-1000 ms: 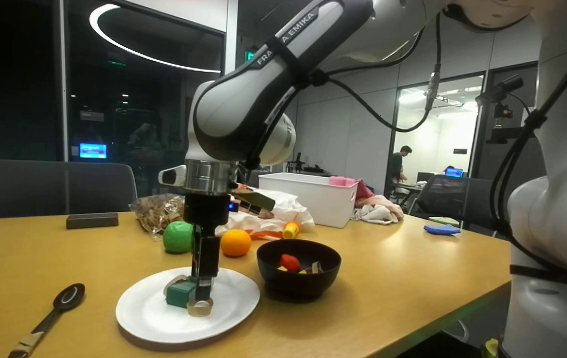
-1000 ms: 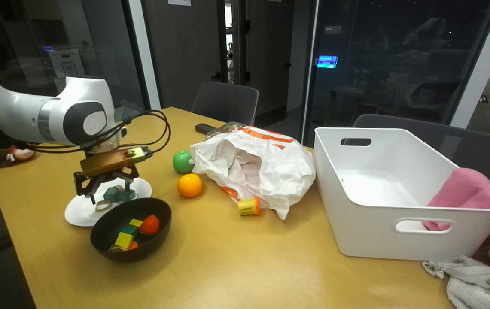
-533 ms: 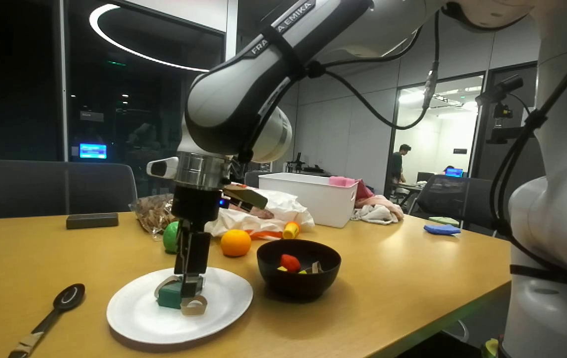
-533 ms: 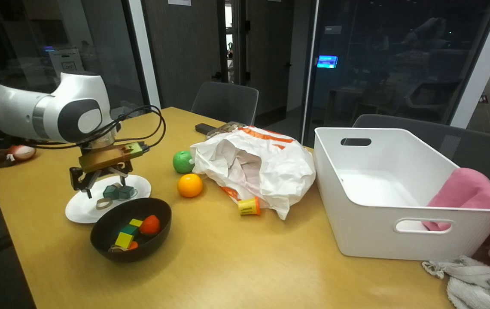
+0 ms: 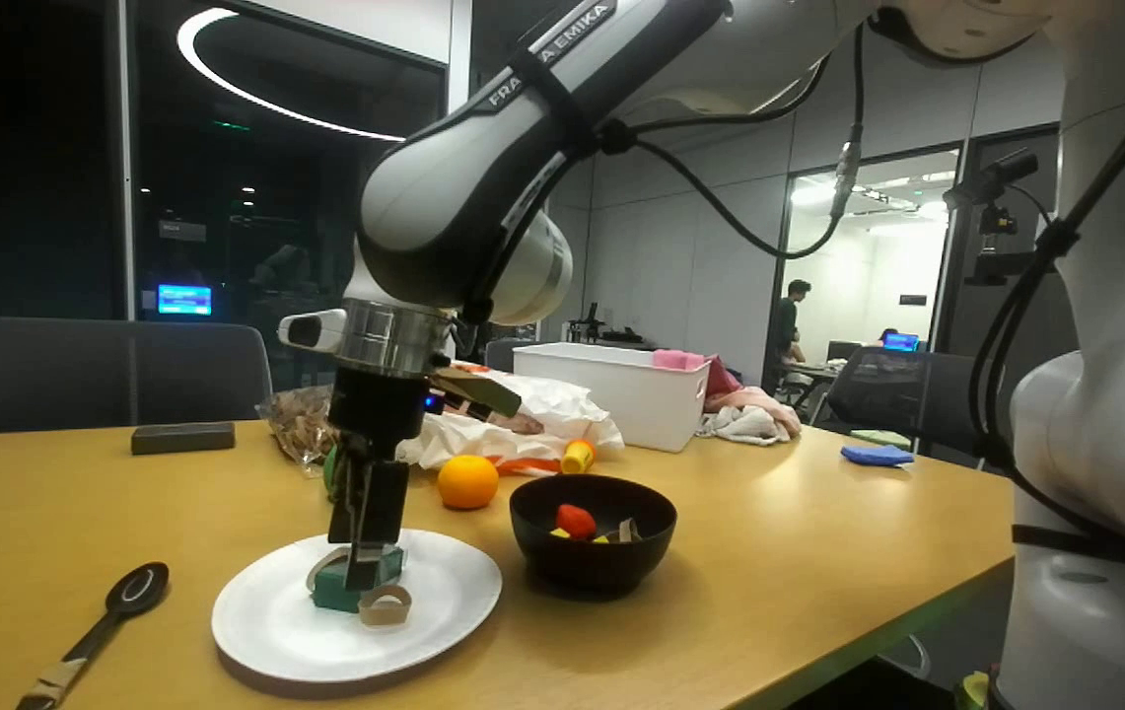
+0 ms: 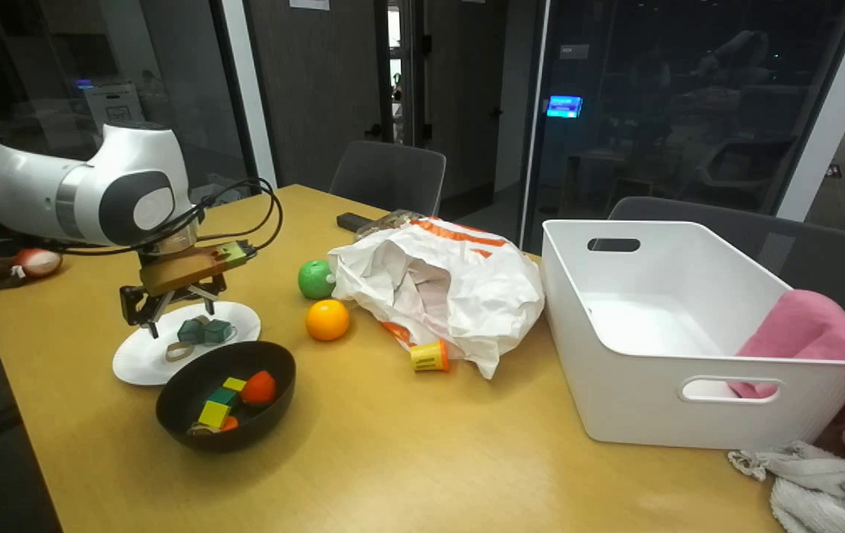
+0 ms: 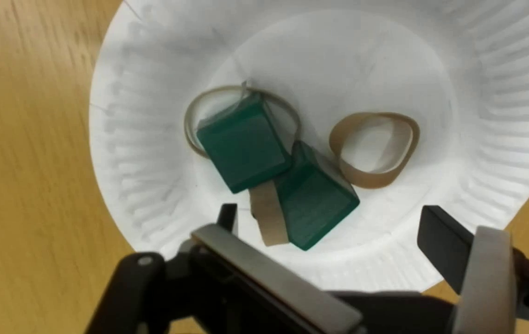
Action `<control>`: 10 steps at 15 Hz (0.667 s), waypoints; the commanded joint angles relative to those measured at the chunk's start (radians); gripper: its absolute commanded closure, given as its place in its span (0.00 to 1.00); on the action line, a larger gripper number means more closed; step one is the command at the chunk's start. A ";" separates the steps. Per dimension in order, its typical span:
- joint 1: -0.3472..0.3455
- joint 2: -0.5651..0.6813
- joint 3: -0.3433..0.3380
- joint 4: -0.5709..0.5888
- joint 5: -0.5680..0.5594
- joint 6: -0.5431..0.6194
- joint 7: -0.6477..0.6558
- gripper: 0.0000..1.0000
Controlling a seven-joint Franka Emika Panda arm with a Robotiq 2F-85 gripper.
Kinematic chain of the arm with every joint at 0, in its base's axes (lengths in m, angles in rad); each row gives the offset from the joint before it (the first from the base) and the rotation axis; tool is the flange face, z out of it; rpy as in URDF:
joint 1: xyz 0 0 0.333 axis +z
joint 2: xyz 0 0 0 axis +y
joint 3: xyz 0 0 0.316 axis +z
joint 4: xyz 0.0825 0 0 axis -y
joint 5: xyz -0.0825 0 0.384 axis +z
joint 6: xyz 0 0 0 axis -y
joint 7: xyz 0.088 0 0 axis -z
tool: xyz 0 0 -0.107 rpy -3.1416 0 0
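My gripper [image 7: 329, 232] stands open above the white paper plate [image 7: 143, 139], holding nothing. Two green cubes [image 7: 245, 144] lie touching each other on the plate, up and left of the gap between the fingers in the wrist view. A thin tan ring [image 7: 192, 104] loops behind the upper cube, and a tan strip [image 7: 269, 213] lies against the lower one. Right of the cubes is a wider tan ring [image 7: 375, 181]. In an exterior view the near finger [image 5: 365, 567] partly covers the green cubes. Both fingertips hang over the plate [image 6: 133, 366] in an exterior view.
A black bowl [image 6: 226, 437] with blocks and a red piece stands beside the plate. Around are an orange [image 6: 327, 320], a green fruit [image 6: 315, 280], a yellow tub [image 6: 429, 357], a white bag [image 6: 496, 296], a white bin [image 6: 689, 403] and a black spoon [image 5: 133, 592].
In an exterior view the gripper has shifted left and risen slightly, tilting a little. The plate with its cubes and rings slid a little left early on, then stayed put. The jaws stayed open.
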 commanded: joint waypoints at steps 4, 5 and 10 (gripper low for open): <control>-0.040 0.050 0.014 0.003 0.011 0.103 -0.076 0.00; -0.044 0.054 0.013 0.002 0.002 0.109 -0.079 0.05; -0.058 0.061 0.014 -0.002 -0.017 0.103 -0.078 0.46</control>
